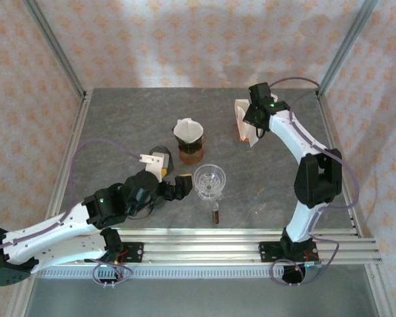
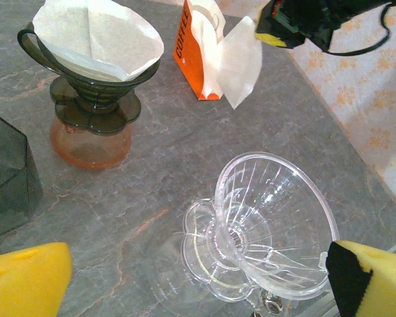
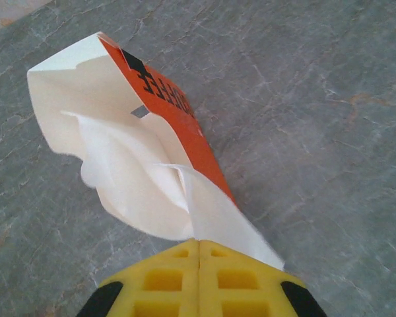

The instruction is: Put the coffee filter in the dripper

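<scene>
A clear glass dripper (image 1: pixel 209 179) stands empty on the table near the front. My left gripper (image 2: pixel 201 284) is open, its yellow fingers raised just left of the clear dripper (image 2: pixel 270 224). At the back right, my right gripper (image 3: pixel 198 244) is shut on the edge of a white coffee filter (image 3: pixel 228 221). The filter sticks out of the open orange filter pack (image 3: pixel 165 99), where more white paper shows. Seen from the left wrist, the coffee filter (image 2: pixel 241 63) hangs from the right gripper (image 2: pixel 277 30) beside the pack (image 2: pixel 198 53).
A dark dripper (image 2: pixel 92 99) lined with a white filter (image 2: pixel 96 39) sits on a brownish server (image 1: pixel 191 153) behind the clear one. A dark grey object (image 2: pixel 10 172) lies at the left. A small brown item (image 1: pixel 216 214) lies near the front rail.
</scene>
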{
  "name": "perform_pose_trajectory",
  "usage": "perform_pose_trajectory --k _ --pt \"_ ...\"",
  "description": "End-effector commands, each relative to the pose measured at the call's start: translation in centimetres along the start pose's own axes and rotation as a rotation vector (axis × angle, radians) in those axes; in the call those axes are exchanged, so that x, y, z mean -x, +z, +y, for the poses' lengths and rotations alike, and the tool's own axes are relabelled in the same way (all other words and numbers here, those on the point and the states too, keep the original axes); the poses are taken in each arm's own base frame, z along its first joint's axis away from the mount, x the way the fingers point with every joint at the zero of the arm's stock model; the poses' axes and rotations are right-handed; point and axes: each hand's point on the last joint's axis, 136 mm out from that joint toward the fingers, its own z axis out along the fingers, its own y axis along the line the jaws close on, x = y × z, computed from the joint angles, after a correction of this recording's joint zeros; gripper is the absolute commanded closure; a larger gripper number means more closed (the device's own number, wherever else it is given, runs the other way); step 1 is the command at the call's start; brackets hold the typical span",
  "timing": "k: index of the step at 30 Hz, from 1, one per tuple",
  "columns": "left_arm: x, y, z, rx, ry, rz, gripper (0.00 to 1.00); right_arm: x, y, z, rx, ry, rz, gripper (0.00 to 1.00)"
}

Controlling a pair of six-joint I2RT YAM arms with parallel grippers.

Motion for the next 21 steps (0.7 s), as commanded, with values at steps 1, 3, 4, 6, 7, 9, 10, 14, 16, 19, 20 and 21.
perform_pose_trajectory --k 1,3,4,6,7,9,10,14,16,19,20,21 --pt "0.7 -0.3 0.1 0.018 -0.026 -0.014 0.00 0.2 -3.2 -0.7 -0.012 0.009 -0.061 1.00" --pt "0.4 -0.2 0.2 0.024 -0.028 0.000 0.00 -0.4 -4.7 -1.2 -0.010 0.006 -0.072 1.00" --pt "0.4 -0.2 0.2 0.027 -0.031 0.003 0.00 -0.6 -5.6 -1.3 -0.002 0.004 -0.079 1.00" --pt "0.2 -0.2 0.2 0.028 -0.037 0.013 0.00 -1.4 -7.5 -1.9 0.013 0.006 -0.093 1.00" --pt "0.2 -0.2 0.2 0.027 -0.039 0.016 0.00 -1.8 -8.5 -2.2 0.023 0.009 -0.099 1.00" --pt "0.1 -0.4 0.4 0.031 -0.045 0.023 0.00 -3.1 -10.7 -2.6 0.060 0.005 -0.099 1.00" --pt "0.0 -0.5 0.4 0.032 -0.046 0.025 0.00 -3.8 -11.9 -2.7 0.084 0.002 -0.098 1.00" --pt "0.1 -1.1 0.9 0.044 -0.060 0.025 0.00 -7.2 -17.3 -2.5 0.226 -0.056 -0.075 1.00" --pt "0.0 -1.3 1.1 0.046 -0.064 0.024 0.00 -9.2 -19.7 -2.2 0.295 -0.107 -0.041 1.00" --pt "-0.1 -1.6 1.4 0.054 -0.068 0.027 0.00 -12.3 -23.4 -1.3 0.414 -0.198 0.022 1.00" --pt "-0.1 -1.7 1.6 0.059 -0.067 0.026 0.00 -13.1 -24.7 -1.3 0.445 -0.223 0.037 1.00" --pt "-0.2 -1.7 1.8 0.067 -0.066 0.029 0.00 -13.8 -25.9 -1.2 0.476 -0.247 0.049 1.00"
